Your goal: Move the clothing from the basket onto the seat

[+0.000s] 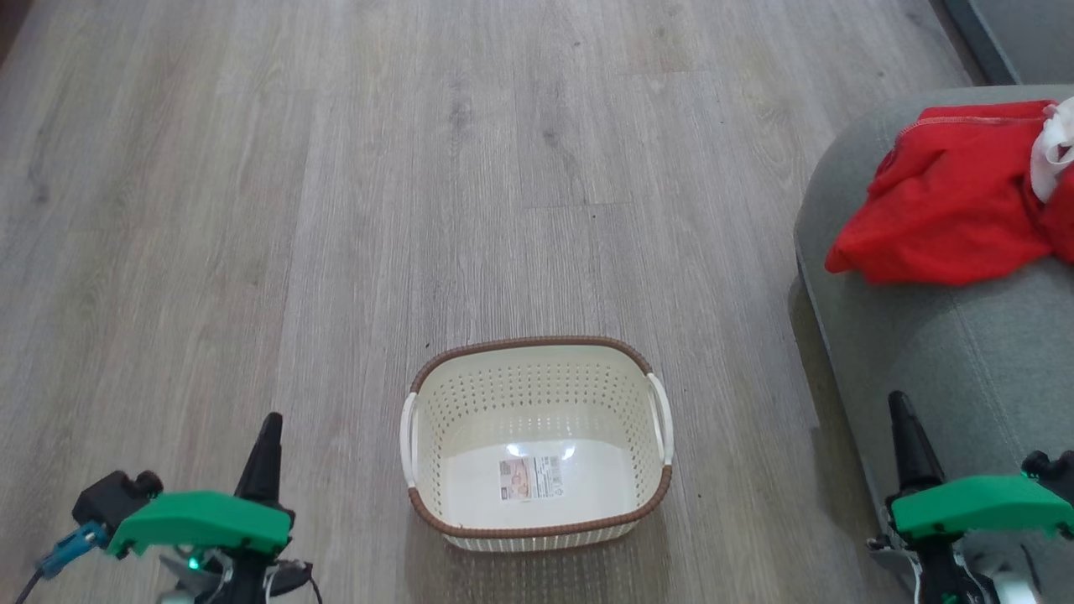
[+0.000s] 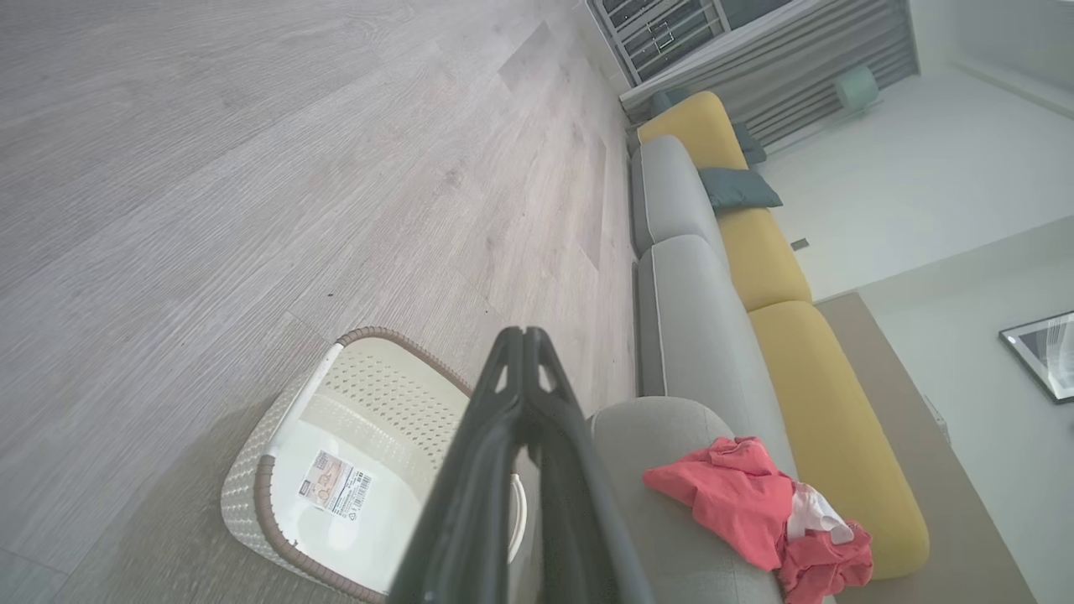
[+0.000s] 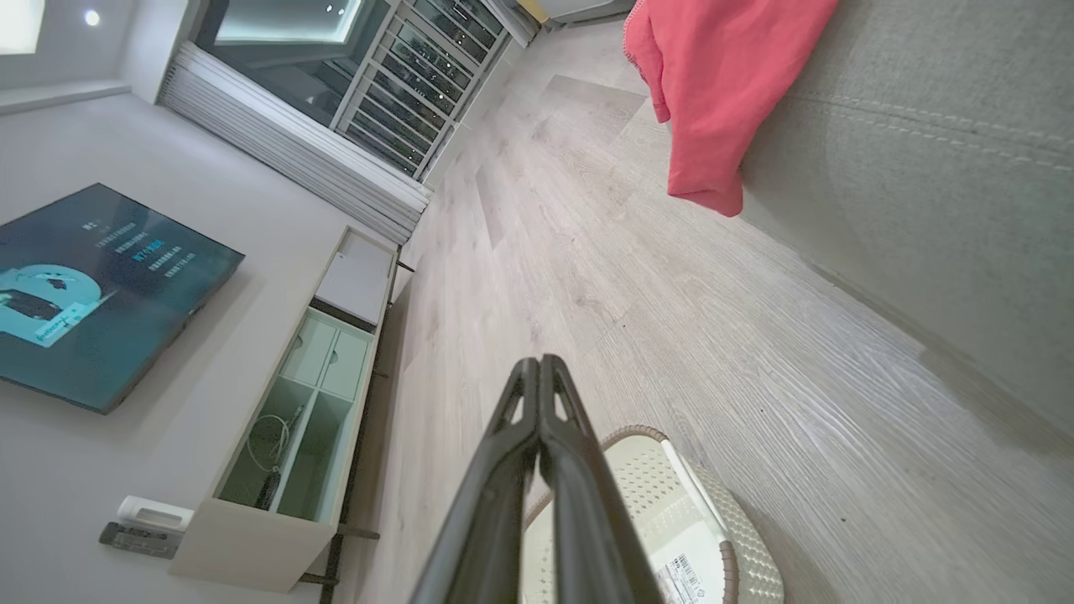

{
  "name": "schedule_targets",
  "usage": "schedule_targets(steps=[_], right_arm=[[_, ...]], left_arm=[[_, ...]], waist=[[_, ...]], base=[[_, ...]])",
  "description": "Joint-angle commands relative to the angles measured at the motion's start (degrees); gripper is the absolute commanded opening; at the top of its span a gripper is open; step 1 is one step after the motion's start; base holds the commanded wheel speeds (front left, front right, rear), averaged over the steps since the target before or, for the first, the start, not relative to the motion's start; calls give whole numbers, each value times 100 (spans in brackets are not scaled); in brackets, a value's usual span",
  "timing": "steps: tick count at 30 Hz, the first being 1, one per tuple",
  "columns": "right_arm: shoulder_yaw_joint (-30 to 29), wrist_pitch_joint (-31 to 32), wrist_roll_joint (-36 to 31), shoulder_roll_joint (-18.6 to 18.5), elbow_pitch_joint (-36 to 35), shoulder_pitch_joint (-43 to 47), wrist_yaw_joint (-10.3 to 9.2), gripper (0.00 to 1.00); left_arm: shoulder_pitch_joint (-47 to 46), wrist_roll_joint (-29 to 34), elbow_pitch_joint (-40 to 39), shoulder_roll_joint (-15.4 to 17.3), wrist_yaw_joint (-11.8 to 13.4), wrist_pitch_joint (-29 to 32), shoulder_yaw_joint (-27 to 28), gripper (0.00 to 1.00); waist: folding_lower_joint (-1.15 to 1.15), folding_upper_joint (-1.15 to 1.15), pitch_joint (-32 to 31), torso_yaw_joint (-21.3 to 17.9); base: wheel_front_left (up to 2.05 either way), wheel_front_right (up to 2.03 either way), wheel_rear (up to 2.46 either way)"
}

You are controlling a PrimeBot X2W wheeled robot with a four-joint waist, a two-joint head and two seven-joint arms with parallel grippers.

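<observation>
Left gripper point(image 1: 268, 436) and right gripper point(image 1: 904, 419) are both clamped shut on themselves and flank the basket point(image 1: 537, 342) in the head view. The basket stands on wood-look floor point(image 1: 336, 210), with open room ahead and to the left. The seat point(image 1: 965, 352) edge bounds the right side, with the clothing point(image 1: 948, 210) lying on top, well apart from the basket.

Left wrist view: a sofa point(image 2: 696, 335) runs on beyond the seat.

Right wrist view: the clothing reaches the seat edge, and a cabinet point(image 3: 294, 419) lines the far wall.
</observation>
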Motion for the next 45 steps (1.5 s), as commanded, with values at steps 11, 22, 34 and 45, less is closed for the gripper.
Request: schedule_targets(steps=[11, 22, 34, 45], right_arm=[[63, 225, 929, -39, -236, -374, -1, 0], [70, 393, 1650, -39, -253, -421, -2, 0], [78, 596, 2516, -40, -273, -478, -2, 0], [85, 782, 3308, -41, -291, -530, -2, 0]], left_arm=[[-270, -793, -316, 7, -99, 220, 255, 0], [-271, -1406, -400, -4, -140, 385, 337, 0], [-274, -2141, -501, -17, -189, 583, 434, 0], [-276, -2814, -593, -29, -234, 763, 524, 0]], waist=[[0, 0, 1, 25], [0, 0, 3, 47], [0, 0, 4, 73], [0, 0, 5, 97]], base=[[0, 0, 0], [0, 0, 0], [0, 0, 0], [0, 0, 0]])
